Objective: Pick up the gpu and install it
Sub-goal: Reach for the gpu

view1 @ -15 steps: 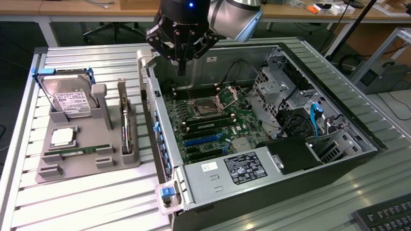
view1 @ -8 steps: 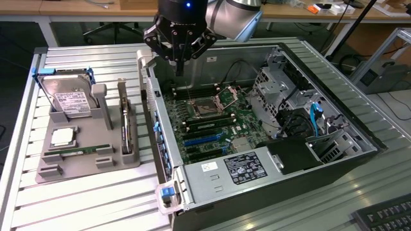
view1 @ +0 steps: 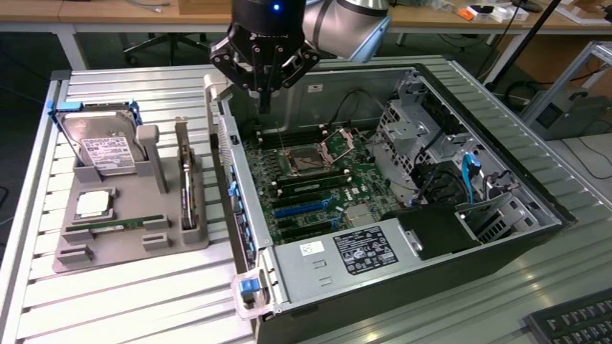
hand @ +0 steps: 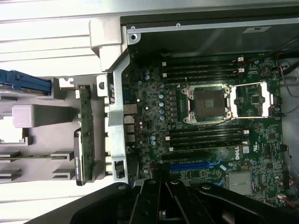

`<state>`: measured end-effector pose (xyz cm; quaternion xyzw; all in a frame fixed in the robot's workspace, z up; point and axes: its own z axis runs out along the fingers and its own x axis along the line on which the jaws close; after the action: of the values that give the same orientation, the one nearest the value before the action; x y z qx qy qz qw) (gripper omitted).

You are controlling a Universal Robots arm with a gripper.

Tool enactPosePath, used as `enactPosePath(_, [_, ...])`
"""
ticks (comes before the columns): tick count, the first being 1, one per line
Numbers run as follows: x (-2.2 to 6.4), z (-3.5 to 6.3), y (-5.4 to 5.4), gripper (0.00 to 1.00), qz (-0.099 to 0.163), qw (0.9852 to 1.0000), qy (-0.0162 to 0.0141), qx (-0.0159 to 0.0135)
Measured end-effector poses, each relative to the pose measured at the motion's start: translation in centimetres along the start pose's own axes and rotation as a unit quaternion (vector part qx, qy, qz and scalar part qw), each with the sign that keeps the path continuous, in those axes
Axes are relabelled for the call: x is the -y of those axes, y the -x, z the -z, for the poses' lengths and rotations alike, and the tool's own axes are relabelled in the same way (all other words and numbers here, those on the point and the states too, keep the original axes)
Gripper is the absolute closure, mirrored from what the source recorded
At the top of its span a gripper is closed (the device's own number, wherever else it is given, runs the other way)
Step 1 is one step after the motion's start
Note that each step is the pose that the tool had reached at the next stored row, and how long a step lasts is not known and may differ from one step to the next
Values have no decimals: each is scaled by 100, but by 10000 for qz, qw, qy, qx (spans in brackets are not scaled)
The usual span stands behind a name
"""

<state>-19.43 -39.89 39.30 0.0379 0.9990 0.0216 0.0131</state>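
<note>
Open computer case (view1: 335, 82), grey holder (view1: 115, 247).
A hard drive (view1: 107, 152) is propped in the holder; a motherboard (view1: 316, 186) is housed in the case.

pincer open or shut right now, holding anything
Pincer: shut, holding nothing; the gpu stands on edge in the grey holder.

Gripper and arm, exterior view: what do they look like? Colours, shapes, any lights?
The gripper is black, with angular linkage fingers tapering to a narrow tip, under a black cylindrical body carrying a small blue light. The arm behind it is rounded silver-grey metal.
</note>
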Motion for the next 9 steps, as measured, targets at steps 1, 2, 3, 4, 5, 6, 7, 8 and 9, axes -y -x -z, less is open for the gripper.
enactPosePath(1, [0,0,-3,89,0,10000,0,0])
enactPosePath(2, [1,0,-8,89,0,10000,0,0])
enactPosePath(3, [1,0,-11,89,0,10000,-1,0])
enactPosePath(4, [1,0,-15,89,0,10000,0,0])
enactPosePath(5, [1,0,-18,89,0,10000,-1,0])
enactPosePath(6, [2,0,-26,89,0,10000,-1,0])
enactPosePath(7, [3,0,-35,89,0,10000,-1,0])
enactPosePath(8, [4,0,-43,89,0,10000,-1,0])
enactPosePath(9, [4,0,-48,89,0,10000,-1,0])
